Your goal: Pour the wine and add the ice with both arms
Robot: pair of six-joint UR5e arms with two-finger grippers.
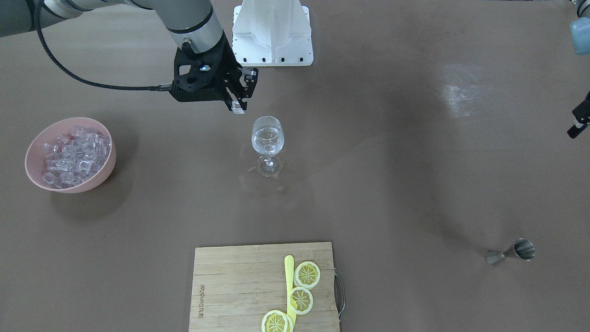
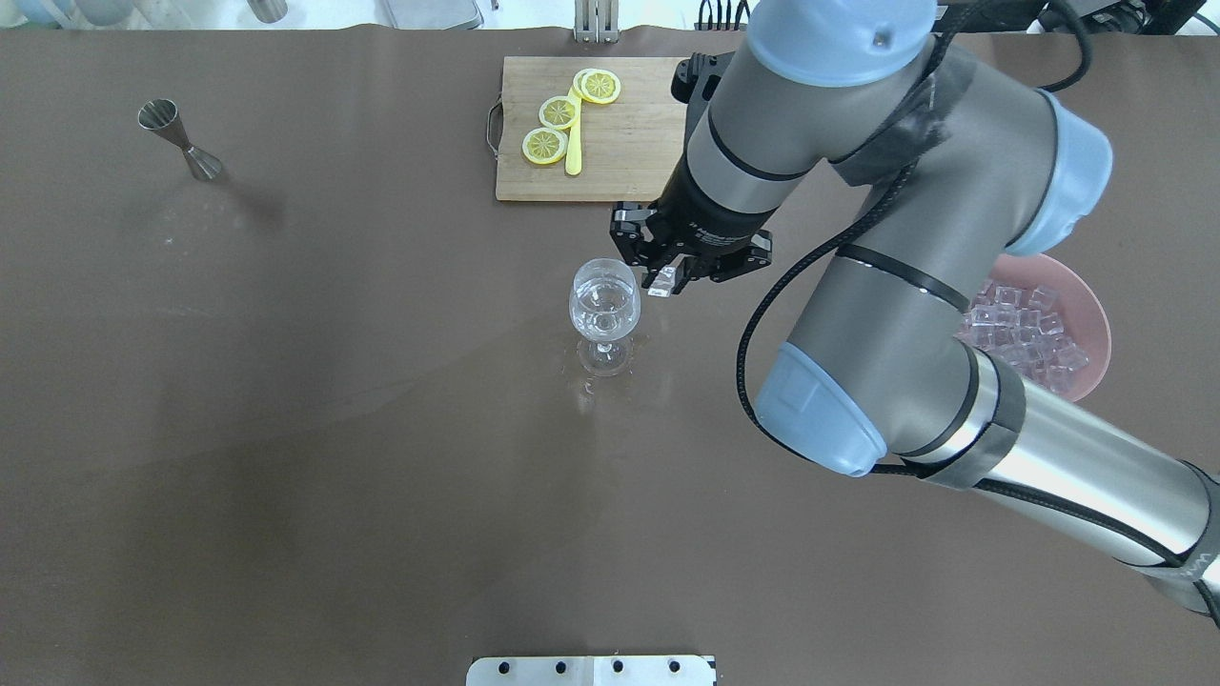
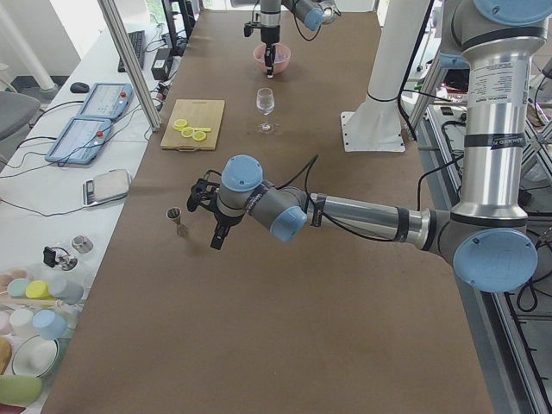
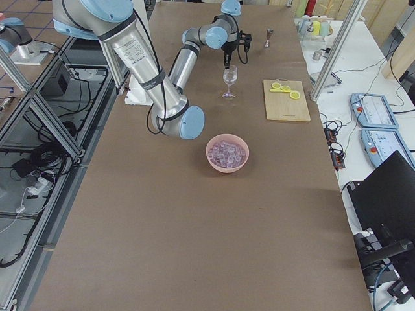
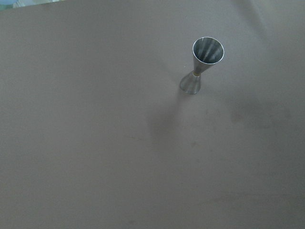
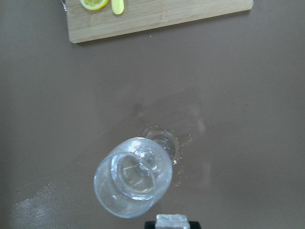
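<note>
Mid-frame, the right gripper [image 1: 238, 105], clamped on an ice cube [image 1: 238, 109], hangs beside the glass [image 1: 268, 136], so releasing now likely misses it

The cutting board [image 1: 239, 286] bears a small printed mark, not legible.

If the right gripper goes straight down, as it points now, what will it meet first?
Probably the table just beside the glass; the held ice cube would touch first. Depth is unclear: it might clip the rim.
</note>
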